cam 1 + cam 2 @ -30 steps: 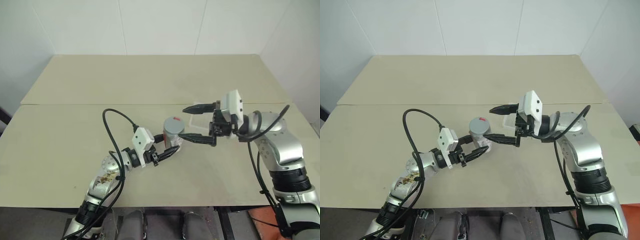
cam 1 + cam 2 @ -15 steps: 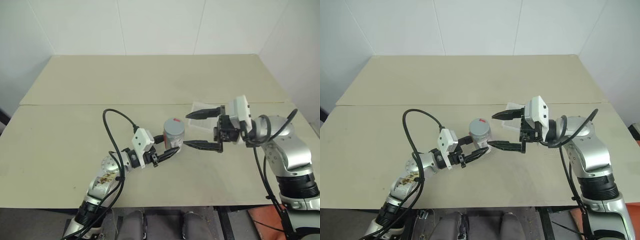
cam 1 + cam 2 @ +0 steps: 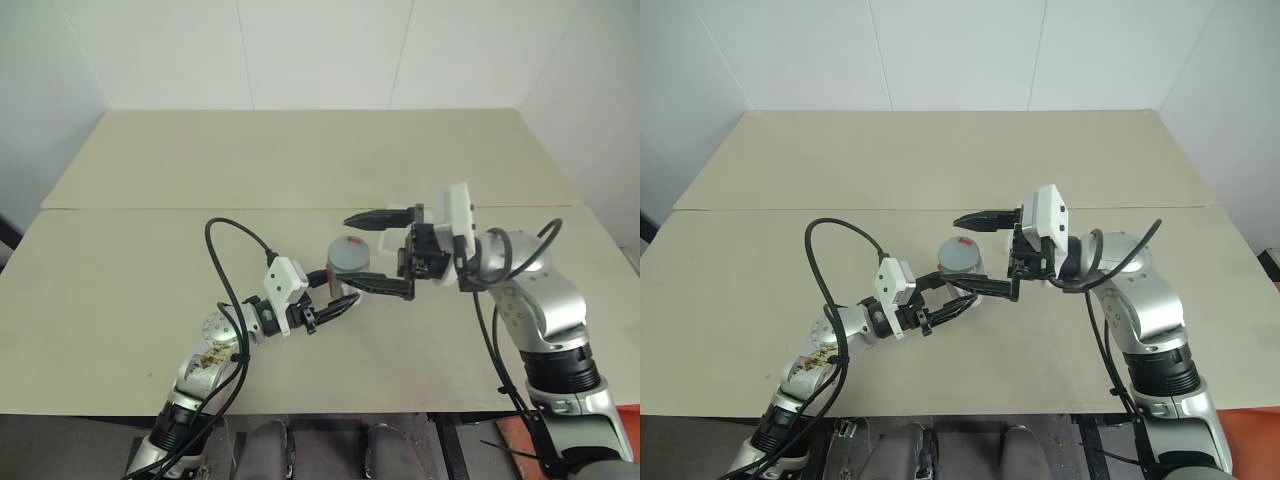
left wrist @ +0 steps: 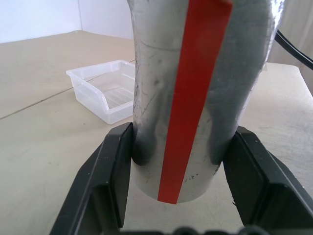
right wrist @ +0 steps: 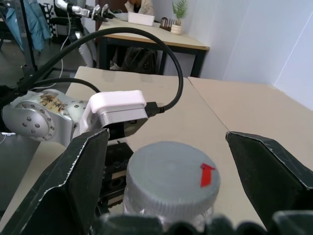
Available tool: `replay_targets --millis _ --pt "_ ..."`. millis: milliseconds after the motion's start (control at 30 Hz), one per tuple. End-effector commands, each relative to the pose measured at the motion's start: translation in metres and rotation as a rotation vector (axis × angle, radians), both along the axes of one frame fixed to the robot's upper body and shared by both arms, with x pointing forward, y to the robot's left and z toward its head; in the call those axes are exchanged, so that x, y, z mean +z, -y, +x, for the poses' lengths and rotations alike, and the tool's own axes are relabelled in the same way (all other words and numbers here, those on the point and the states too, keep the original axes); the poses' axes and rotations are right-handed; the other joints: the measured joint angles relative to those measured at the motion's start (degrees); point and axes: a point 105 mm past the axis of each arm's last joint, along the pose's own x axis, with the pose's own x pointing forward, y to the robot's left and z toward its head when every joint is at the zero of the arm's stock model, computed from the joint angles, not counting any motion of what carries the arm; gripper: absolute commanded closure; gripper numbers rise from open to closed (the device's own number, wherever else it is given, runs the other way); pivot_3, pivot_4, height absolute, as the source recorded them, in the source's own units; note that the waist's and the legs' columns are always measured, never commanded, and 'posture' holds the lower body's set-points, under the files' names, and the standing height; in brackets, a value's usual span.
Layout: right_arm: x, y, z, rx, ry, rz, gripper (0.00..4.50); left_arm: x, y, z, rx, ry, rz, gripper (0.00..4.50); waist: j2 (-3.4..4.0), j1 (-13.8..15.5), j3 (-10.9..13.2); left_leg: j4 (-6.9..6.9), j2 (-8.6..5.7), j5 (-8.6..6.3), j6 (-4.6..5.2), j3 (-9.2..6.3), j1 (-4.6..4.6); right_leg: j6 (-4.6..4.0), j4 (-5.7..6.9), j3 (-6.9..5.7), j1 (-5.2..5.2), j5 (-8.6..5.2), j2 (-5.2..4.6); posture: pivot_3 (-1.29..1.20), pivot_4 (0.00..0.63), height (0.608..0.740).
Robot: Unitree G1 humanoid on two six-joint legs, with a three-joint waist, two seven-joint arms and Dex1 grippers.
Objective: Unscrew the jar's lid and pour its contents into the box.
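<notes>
Now the left claw (image 3: 340, 297) is clamped on the lower part of the jar (image 3: 347, 266), one black finger (image 4: 110, 181) on each side of the body, as the left wrist view shows; a red strip of the label runs down the side facing that camera. The left arm reaches up from the near edge of the bench (image 3: 150, 270), forearm angled toward the right, claw about level. The jar stands upright near the bench's middle, with its base at or just above the surface; I cannot tell which. The lid (image 5: 171, 176) is on the jar, grey, with a small red mark on top.

The right arm comes in from the right with the elbow bent and the forearm pointing left, claw level. The right claw (image 3: 375, 250) stands wide apart: one finger (image 3: 380, 217) lies beyond the jar, the other (image 3: 378, 283) on its near side, so the lid sits between them. In the right wrist view both fingers are clear of the lid, not touching it.

The box (image 4: 105, 90) sits on the bench beyond the jar, apart from it; the right claw largely covers it in the head views.
</notes>
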Motion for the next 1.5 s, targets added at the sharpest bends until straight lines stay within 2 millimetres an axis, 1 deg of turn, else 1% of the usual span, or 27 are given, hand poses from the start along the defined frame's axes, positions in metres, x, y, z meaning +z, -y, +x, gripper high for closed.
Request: replay_targets --millis 33,233,467,1000,1500 --pt "0.012 0.000 0.000 -0.007 0.052 0.007 0.05 0.007 0.003 -0.002 -0.016 0.040 -0.013 2.07 0.00 0.01 0.00 0.00 0.00 0.00 0.00 0.00 0.00 0.00 0.00 0.00 0.00 0.00 0.00 0.00 0.150 0.740" --pt "0.012 0.008 0.002 -0.027 0.065 -0.020 0.05 0.007 0.004 -0.002 -0.017 0.045 -0.019 2.07 0.00 0.03 0.00 0.00 -0.01 0.00 0.00 0.00 -0.01 0.00 -0.01 -0.01 0.00 0.00 0.00 0.00 0.150 0.740" --pt "0.010 0.011 0.003 -0.046 0.068 -0.031 0.05 0.008 0.004 -0.002 -0.020 0.046 -0.025 2.07 0.00 -0.01 0.00 0.00 0.00 0.00 0.00 0.00 0.00 0.00 0.00 -0.01 0.00 0.00 0.00 0.00 0.150 0.740" --pt "0.007 0.035 0.011 -0.142 0.072 -0.066 0.05 0.007 0.003 -0.001 -0.024 0.045 -0.019 2.07 0.00 0.02 0.00 0.00 0.00 0.00 0.00 0.00 0.00 0.00 0.00 0.00 0.00 0.00 0.00 0.00 0.150 0.740" --pt "0.005 0.046 0.019 -0.200 0.073 -0.073 0.05 0.006 0.004 -0.002 -0.036 0.049 -0.010 2.07 0.00 0.03 0.00 0.00 0.00 0.00 0.00 0.00 0.00 0.00 -0.01 0.00 0.01 0.00 0.00 0.00 0.150 0.740"
